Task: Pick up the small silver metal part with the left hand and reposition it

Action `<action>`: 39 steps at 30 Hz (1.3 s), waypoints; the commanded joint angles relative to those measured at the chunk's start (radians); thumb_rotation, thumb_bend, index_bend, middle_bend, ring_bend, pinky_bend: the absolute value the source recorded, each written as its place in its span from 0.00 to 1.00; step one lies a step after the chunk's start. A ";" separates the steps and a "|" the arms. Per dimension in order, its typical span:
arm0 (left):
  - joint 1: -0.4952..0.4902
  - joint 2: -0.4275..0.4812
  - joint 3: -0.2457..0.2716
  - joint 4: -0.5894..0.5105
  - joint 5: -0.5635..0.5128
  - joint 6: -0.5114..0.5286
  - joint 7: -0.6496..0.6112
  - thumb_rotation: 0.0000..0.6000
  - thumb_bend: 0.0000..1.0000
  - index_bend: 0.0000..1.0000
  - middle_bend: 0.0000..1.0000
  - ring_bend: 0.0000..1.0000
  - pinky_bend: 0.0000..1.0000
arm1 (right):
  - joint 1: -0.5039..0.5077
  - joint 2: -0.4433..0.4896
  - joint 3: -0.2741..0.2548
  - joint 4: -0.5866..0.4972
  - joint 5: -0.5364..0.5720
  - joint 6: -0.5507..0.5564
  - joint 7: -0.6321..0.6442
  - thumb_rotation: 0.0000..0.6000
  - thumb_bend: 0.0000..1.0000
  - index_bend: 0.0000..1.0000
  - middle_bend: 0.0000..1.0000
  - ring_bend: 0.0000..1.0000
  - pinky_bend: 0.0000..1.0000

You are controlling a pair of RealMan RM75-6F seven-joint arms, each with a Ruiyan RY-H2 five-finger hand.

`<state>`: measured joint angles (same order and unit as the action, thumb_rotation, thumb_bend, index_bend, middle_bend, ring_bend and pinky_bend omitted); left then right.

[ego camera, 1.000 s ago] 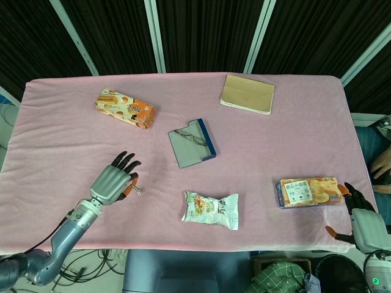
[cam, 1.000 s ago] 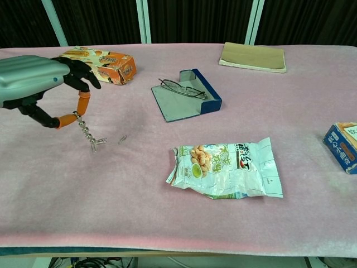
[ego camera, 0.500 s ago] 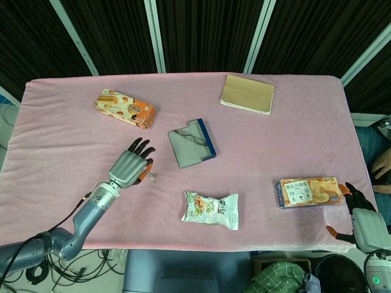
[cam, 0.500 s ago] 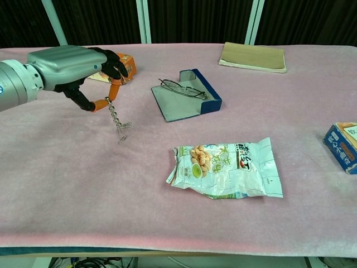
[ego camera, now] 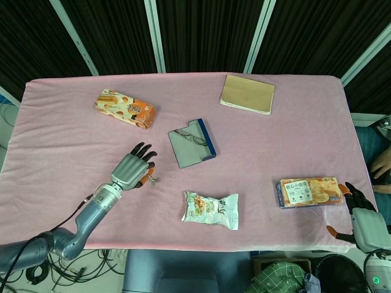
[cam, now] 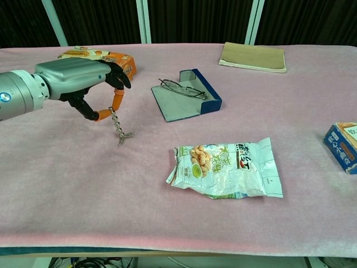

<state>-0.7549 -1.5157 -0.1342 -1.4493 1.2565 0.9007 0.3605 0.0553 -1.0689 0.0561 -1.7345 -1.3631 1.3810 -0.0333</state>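
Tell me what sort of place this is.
Probably a robot test or data-collection setup, not a home: a pink-covered table before dark panelled walls, scattered unrelated props such as a snack bag and glasses, and loose cables beneath the table.

Our left hand (cam: 83, 84) reaches out over the table from the left on an extended arm, back of the hand up, orange-tipped thumb and finger pinching the small silver metal part (cam: 120, 132), which dangles below. Our right hand (ego camera: 365, 221) sits at the table's right edge, fingers apart, holding nothing.
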 commanded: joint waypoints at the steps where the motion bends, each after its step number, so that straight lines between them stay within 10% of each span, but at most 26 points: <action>1: 0.000 0.005 0.006 -0.014 -0.005 -0.004 -0.001 1.00 0.43 0.56 0.18 0.00 0.00 | 0.000 0.000 0.000 0.000 0.000 0.000 0.000 1.00 0.09 0.00 0.00 0.05 0.18; 39: -0.013 -0.043 -0.004 0.035 0.072 0.049 -0.193 1.00 0.43 0.56 0.18 0.00 0.00 | 0.000 0.001 0.003 -0.001 0.006 0.001 0.001 1.00 0.09 0.00 0.00 0.05 0.18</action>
<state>-0.7638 -1.5526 -0.1384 -1.4211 1.3241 0.9538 0.1752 0.0549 -1.0680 0.0588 -1.7353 -1.3573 1.3819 -0.0320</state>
